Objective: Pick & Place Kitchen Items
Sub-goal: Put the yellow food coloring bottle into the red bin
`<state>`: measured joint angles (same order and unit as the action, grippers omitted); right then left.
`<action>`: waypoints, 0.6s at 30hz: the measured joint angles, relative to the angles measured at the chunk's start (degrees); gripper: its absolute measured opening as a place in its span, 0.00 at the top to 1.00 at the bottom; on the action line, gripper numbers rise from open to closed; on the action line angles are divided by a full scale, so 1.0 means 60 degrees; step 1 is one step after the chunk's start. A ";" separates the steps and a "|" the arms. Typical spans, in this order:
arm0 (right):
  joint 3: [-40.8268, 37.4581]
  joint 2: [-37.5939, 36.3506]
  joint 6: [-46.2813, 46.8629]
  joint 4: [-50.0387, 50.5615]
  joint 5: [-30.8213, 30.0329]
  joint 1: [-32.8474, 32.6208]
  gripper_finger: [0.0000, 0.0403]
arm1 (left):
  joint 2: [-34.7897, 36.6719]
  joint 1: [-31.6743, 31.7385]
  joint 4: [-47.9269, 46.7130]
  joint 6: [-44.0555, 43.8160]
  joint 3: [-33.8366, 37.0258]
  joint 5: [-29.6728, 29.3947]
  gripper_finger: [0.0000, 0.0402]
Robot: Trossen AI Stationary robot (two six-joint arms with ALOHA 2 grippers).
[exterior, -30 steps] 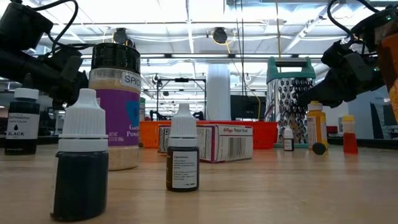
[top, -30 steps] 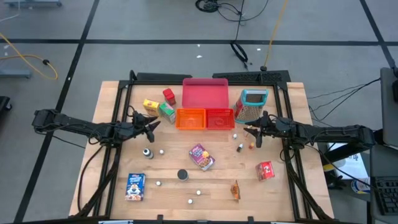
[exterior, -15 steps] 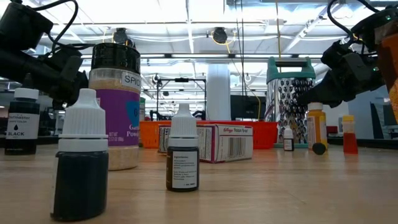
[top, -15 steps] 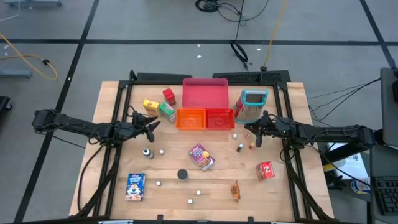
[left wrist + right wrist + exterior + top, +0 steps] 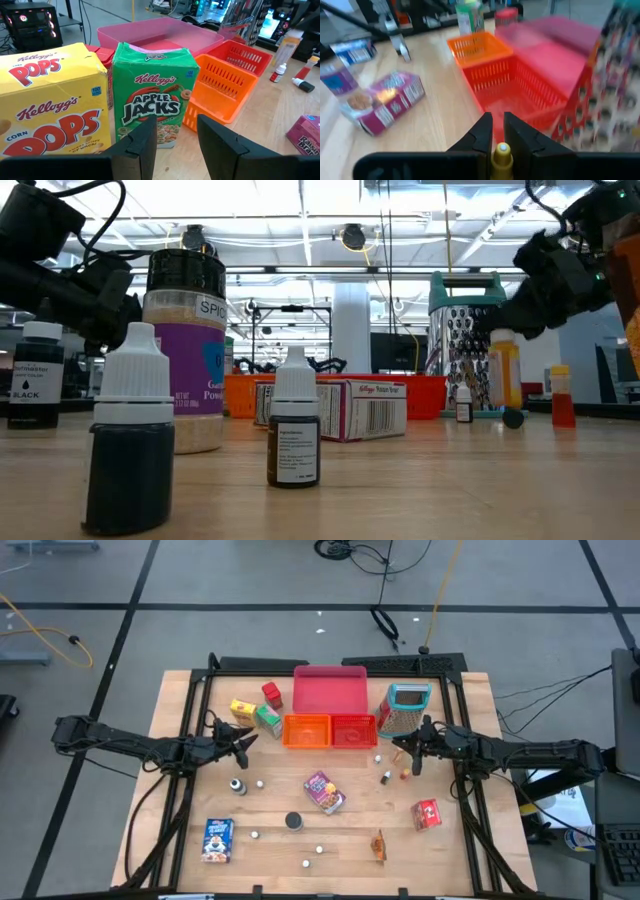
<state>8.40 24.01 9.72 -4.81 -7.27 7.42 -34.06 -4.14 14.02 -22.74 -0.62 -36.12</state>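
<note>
Your right gripper is clamped on a small yellow-orange bottle, whose cap shows between the two fingers in the right wrist view. In the low view the bottle hangs clear of the table, just in front of the metal grater. From above, the gripper sits right of the red bin, so you look to be in the carry step, with the pick done and the drop still to come.

The next move calls for a short swing left until the bottle is over the red bin, then a release low enough that it doesn't bounce off the mesh wall. Mind the grater close on the far side.

Your left gripper waits with its fingers parted and nothing between them, aimed at the green Apple Jacks box, which stands beside the yellow Corn Pops box, left of the orange bin.

Other items are scattered nearer you: a purple packet, a blue cereal box, a red packet, a black round can.

From above, the held bottle is partly hidden by the gripper. The right wrist picture is smeared, so the grater's edge and the bin's clearance are hard to judge there.
</note>
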 joint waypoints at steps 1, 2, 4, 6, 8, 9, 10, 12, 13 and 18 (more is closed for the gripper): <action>0.0096 0.0051 -0.0019 -0.0012 -0.0016 0.0000 0.93 | 0.0000 0.0000 0.0000 0.0000 0.0001 0.0000 0.65; 0.0201 0.0128 -0.0031 -0.0012 -0.0021 0.0000 0.93 | 0.0000 0.0000 0.0000 0.0000 0.0004 0.0000 0.65; 0.0424 0.0310 -0.0042 -0.0013 -0.0029 0.0000 0.93 | 0.0000 0.0000 0.0034 0.0000 0.0000 0.0000 0.65; 0.0658 0.0558 -0.0132 -0.0033 -0.0035 0.0000 0.93 | 0.0000 0.0000 0.0173 0.0007 0.0004 -0.0002 0.65; 0.0920 0.0904 -0.0233 -0.0057 -0.0039 0.0000 0.93 | 0.0002 0.0000 0.0289 0.0011 0.0004 -0.0004 0.65; 0.1073 0.1096 -0.0264 -0.0063 -0.0041 0.0000 0.93 | 0.0000 0.0000 0.0348 0.0022 0.0004 -0.0004 0.65; 0.1239 0.1285 -0.0297 -0.0056 -0.0041 0.0000 0.93 | 0.0001 0.0000 0.0401 0.0060 0.0004 -0.0004 0.65; 0.1623 0.1670 -0.0411 -0.0076 -0.0050 0.0000 0.93 | 0.0003 0.0000 0.0440 0.0181 0.0003 -0.0007 0.65; 0.1814 0.1861 -0.0493 -0.0093 -0.0061 0.0000 0.93 | 0.0000 0.0000 0.0430 0.0204 0.0003 -0.0004 0.65; 0.2471 0.2915 -0.0841 -0.0690 -0.0068 -0.0002 0.93 | 0.0001 0.0000 0.0433 0.0208 0.0002 -0.0004 0.65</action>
<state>23.22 41.50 4.67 -8.95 -7.68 7.41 -34.06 -4.14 16.62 -21.50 -0.61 -36.14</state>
